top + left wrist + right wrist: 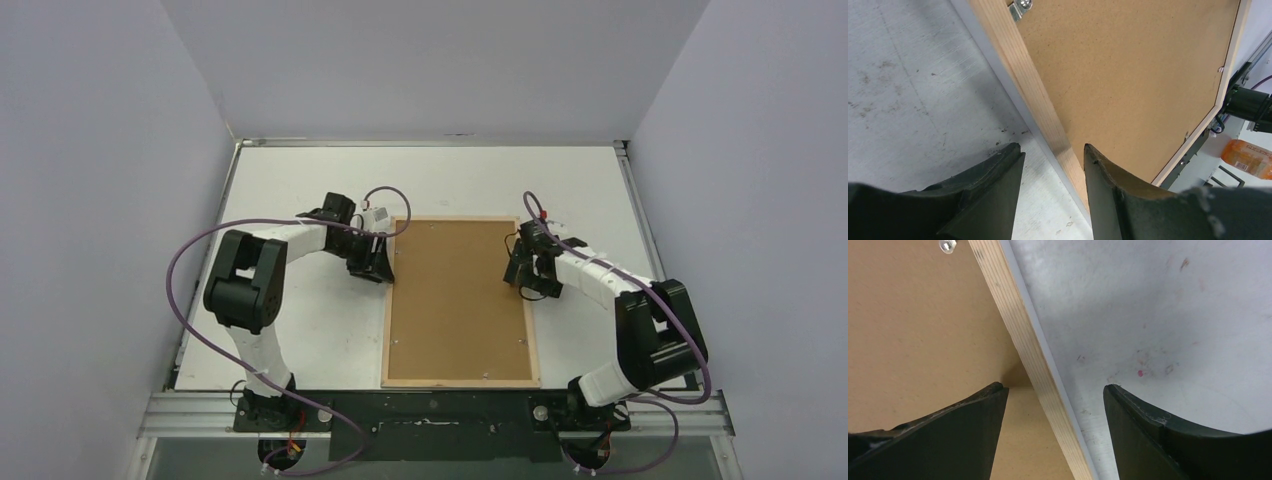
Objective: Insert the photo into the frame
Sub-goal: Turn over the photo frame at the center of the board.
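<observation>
The frame (388,300) of pale wood lies flat on the table, face down, with a brown fibreboard backing panel (460,295) filling it. The photo shows in no view. My left gripper (385,262) is at the frame's left bar (1033,90). Its jaws are open and straddle the bar (1052,148), one finger over the table and the other over the panel (1128,65). My right gripper (520,272) is at the right bar (1013,315). It stands open (1054,387), with one finger over the panel (913,330) and the other over the table, both apart from the wood.
Small metal tabs (1022,5) (947,246) sit along the frame's inner edge. White tabletop (300,340) lies on both sides of the frame, walled at left, right and back. An orange packet (1248,157) lies beyond the table's near edge.
</observation>
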{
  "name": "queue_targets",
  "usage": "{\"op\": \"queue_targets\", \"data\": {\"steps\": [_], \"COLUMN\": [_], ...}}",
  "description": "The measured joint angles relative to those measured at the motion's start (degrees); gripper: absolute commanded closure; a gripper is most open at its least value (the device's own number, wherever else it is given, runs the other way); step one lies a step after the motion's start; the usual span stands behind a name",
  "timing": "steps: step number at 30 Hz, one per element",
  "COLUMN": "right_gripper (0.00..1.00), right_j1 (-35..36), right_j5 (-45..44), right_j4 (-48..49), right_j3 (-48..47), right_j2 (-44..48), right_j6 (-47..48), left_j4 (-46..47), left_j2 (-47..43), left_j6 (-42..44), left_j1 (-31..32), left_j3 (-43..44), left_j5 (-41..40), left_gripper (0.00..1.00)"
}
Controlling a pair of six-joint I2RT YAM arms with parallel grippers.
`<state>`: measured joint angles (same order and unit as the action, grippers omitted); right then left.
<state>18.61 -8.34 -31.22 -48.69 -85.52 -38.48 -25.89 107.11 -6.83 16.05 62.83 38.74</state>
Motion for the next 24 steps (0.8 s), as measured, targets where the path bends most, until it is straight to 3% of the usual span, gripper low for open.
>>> {"op": "queue_targets", "data": {"steps": [6, 14, 24], "right_gripper": [0.33, 0.4, 0.41], "right_j1": [-0.2, -0.3, 4.4], "right_j5": [4.6, 8.2, 9.3], "right_j4": [4.3, 8.3, 6.9], "right_j3": [3.1, 4.6, 3.9], "right_j2": [-0.5, -0.2, 0.0], "right_j6": [-1.5, -3.4, -6.5], "left_j4": [-0.1, -1.3, -6.5], "left_j2": [1.0, 1.6, 2.5], "left_j6": [-0.2, 0.2, 4.0], "left_j1": [1.0, 1.9, 2.9], "left_j3": [1.3, 2.6, 7.5], "left_j5": [-0.2, -2.7, -13.7], "left_gripper": [0.54, 0.63, 0.73]}}
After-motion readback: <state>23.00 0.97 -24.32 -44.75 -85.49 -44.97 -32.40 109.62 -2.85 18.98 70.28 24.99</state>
